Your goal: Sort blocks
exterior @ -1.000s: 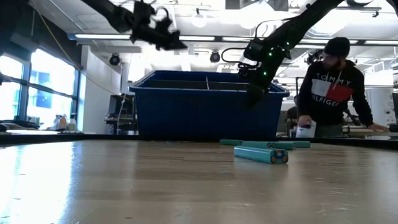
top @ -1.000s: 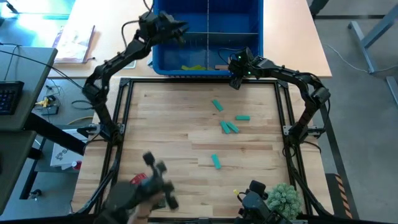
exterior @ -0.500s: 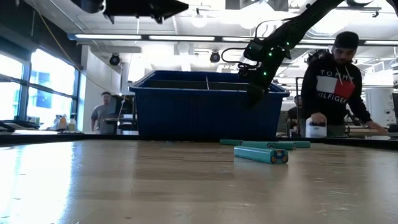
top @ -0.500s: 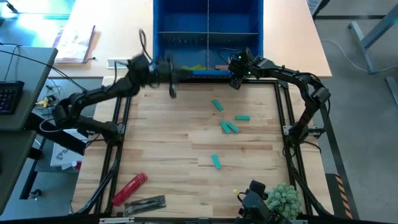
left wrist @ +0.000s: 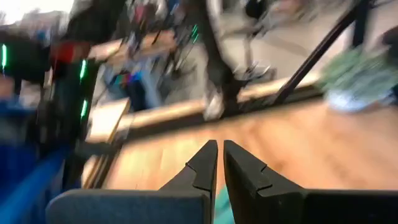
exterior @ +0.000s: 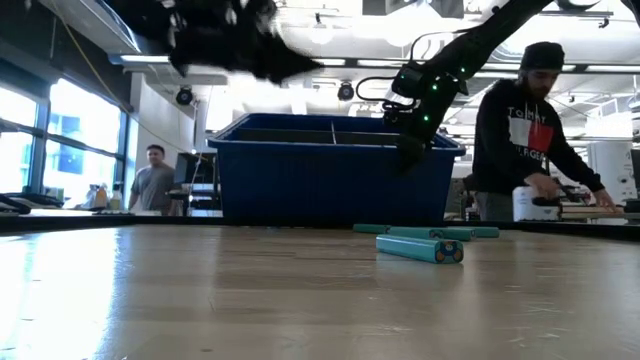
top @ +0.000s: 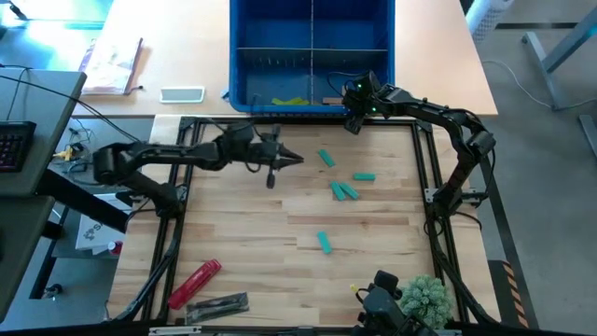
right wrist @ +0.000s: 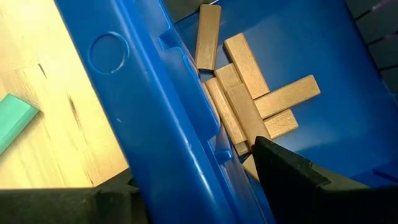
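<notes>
Trouble could come from the left gripper (top: 291,160), which hangs over the tabletop with its fingers pinched shut and nothing between them. If it goes down like that, I think it will only push a teal block away and not pick it up, so it needs to open first. The teal blocks lie apart on the wood: one (top: 326,158) just beside the left gripper, one (top: 364,175) nearer the right edge, two (top: 344,190) touching side by side in the middle, and one (top: 324,243) closer to the near edge. The two that touch could be hard to take one at a time. The right gripper (top: 354,119) waits at the front wall of the blue bin (top: 244,70), at the far edge, with its fingers apart over the wall. Tan blocks (right wrist: 249,102) already lie in a pile inside the bin. That wall stands in the way, so a block carried too low could bump it and fall. A red tool (top: 194,283) lies near the near left corner, well away. People (exterior: 525,140) stand in the room behind.
</notes>
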